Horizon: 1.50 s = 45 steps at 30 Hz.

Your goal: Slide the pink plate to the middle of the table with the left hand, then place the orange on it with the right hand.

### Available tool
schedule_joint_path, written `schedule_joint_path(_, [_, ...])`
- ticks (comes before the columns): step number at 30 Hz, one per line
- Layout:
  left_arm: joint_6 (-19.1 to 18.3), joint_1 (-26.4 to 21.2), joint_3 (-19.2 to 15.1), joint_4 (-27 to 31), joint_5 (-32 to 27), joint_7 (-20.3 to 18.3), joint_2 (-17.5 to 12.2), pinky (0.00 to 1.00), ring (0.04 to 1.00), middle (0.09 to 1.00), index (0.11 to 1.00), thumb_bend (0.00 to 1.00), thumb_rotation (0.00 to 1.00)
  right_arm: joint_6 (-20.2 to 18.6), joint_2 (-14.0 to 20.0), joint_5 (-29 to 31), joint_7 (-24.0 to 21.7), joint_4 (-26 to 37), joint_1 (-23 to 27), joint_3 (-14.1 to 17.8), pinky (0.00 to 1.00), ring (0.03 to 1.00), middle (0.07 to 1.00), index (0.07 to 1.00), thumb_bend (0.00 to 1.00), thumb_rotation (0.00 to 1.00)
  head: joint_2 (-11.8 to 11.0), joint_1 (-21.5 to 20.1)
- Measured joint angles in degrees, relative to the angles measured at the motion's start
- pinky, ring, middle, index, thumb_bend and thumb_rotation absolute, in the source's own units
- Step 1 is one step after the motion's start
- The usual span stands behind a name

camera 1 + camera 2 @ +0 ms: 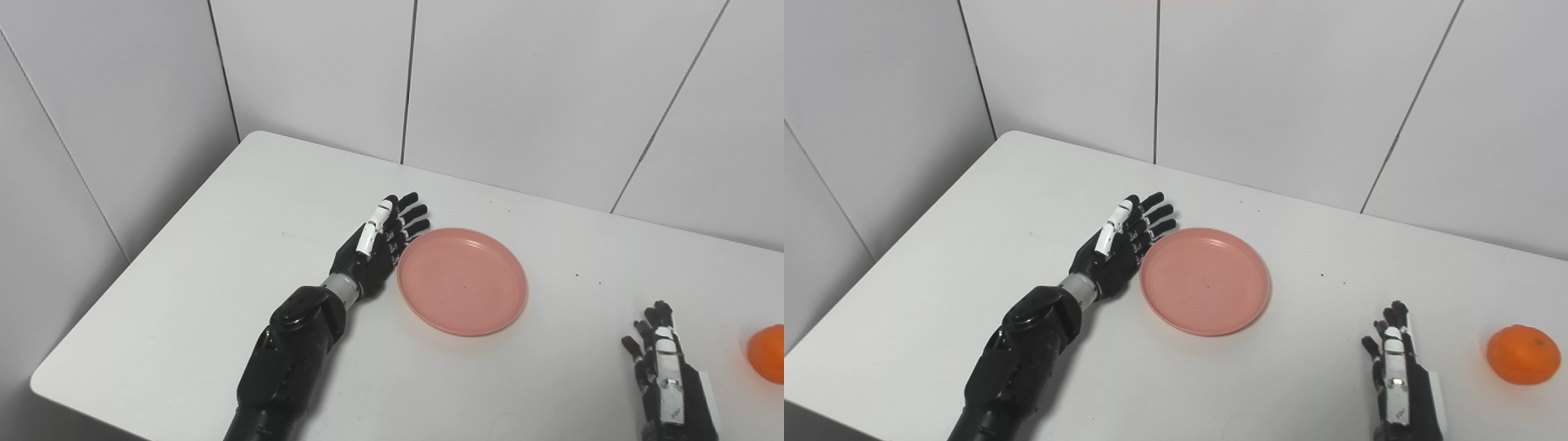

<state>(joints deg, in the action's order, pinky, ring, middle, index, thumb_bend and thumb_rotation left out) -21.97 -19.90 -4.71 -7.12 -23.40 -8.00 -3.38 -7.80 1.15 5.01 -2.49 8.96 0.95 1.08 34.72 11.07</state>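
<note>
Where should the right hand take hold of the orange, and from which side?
Probably from above, fingers wrapping its round middle. The orange sits free on the table, right of the open right hand, with nothing touching it and clear space all round.

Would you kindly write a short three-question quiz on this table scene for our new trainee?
1. True or false: the orange already lies on the pink plate.
2. Which hand is beside the plate's rim? A) left hand B) right hand C) neither
3. Fill in: the orange rests on the white table to the ____ of the right hand, as seen in the picture.

Key
1. False: the plate holds nothing, and the orange sits apart near the right edge.
2. A: the left hand, fingers extended, is at the plate's left rim.
3. Right.
</note>
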Motion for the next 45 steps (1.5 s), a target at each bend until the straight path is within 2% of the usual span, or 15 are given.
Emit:
schedule_joint_path(7, [0.0, 1.0, 2.5, 1.7, 2.4, 0.4, 1.9, 0.92, 0.926, 0.93, 0.92, 0.35, 1.0, 0.0, -0.2, -1.0, 0.7, 0.3, 0.0, -0.5, 1.0, 1.0, 1.0, 1.0, 0.19, 1.0, 1.1, -1.9])
schedule_joint_path(13, [0.2, 2.5, 5.0, 3.1, 3.3, -0.6, 2.9, 0.93, 0.93, 0.935, 0.925, 0.37, 1.0, 0.0, -1.0, -1.2, 1.3, 0.2, 0.1, -0.6, 1.0, 0.991, 0.992, 0.991, 0.26, 1.0, 1.8, -4.0])
schedule_joint_path(20, [0.7, 4.3, 6.9, 4.2, 3.7, -2.3, 3.8, 0.94, 0.939, 0.939, 0.926, 0.37, 1.0, -0.2, -2.0, -1.6, 2.3, 0.2, 0.1, -0.7, 1.0, 0.991, 0.991, 0.993, 0.26, 1.0, 2.5, -6.9])
schedule_joint_path(29, [1.1, 4.9, 7.1, 4.5, 3.7, -3.3, 3.8, 0.95, 0.945, 0.948, 0.939, 0.36, 1.0, -2.1, -3.5, -3.4, 3.8, 0.7, 0.8, -1.2, 1.0, 0.983, 0.984, 0.988, 0.26, 1.0, 3.4, -10.5])
schedule_joint_path(31, [1.1, 5.1, 7.0, 4.7, 3.7, -3.3, 3.8, 0.95, 0.947, 0.951, 0.942, 0.36, 1.0, -2.2, -3.5, -3.8, 3.8, 0.7, 0.9, -1.5, 1.0, 0.978, 0.982, 0.986, 0.27, 1.0, 3.9, -13.7])
schedule_joint_path(33, [1.1, 5.2, 6.7, 4.8, 3.7, -3.3, 3.8, 0.95, 0.948, 0.951, 0.943, 0.36, 1.0, -2.2, -3.4, -4.7, 3.8, 0.7, 0.9, -1.8, 1.0, 0.977, 0.981, 0.985, 0.27, 1.0, 3.9, -14.0])
schedule_joint_path(34, [1.1, 5.2, 6.6, 4.9, 3.7, -3.3, 3.8, 0.96, 0.95, 0.954, 0.942, 0.37, 1.0, -2.2, -3.4, -5.2, 3.8, 0.7, 1.0, -1.9, 1.0, 0.976, 0.98, 0.985, 0.27, 1.0, 3.7, -16.8])
schedule_joint_path(36, [1.1, 5.3, 6.4, 4.9, 3.6, -3.3, 3.8, 0.97, 0.953, 0.956, 0.944, 0.36, 1.0, -2.1, -3.4, -5.8, 3.9, 0.7, 1.0, -2.2, 1.0, 0.966, 0.971, 0.975, 0.26, 1.0, 3.7, -16.9])
schedule_joint_path(38, [1.1, 5.3, 6.1, 4.8, 3.6, -3.3, 3.8, 0.97, 0.955, 0.957, 0.946, 0.37, 1.0, -2.1, -3.5, -6.0, 3.9, 0.7, 1.1, -2.2, 0.98, 0.957, 0.966, 0.97, 0.25, 1.0, 3.3, -20.4])
schedule_joint_path(44, [1.9, 5.3, 5.3, 4.3, 3.3, -3.9, 3.8, 0.95, 0.943, 0.946, 0.934, 0.36, 1.0, -2.5, -4.0, -5.8, 3.9, 0.7, 1.6, -2.2, 0.97, 0.955, 0.965, 0.967, 0.27, 1.0, 2.6, -22.1])
schedule_joint_path(45, [2.4, 5.3, 5.3, 4.1, 3.3, -3.9, 3.8, 0.95, 0.943, 0.946, 0.933, 0.36, 1.0, -2.5, -4.0, -5.8, 3.9, 0.8, 1.6, -2.2, 0.97, 0.957, 0.966, 0.968, 0.27, 1.0, 2.1, -23.6])
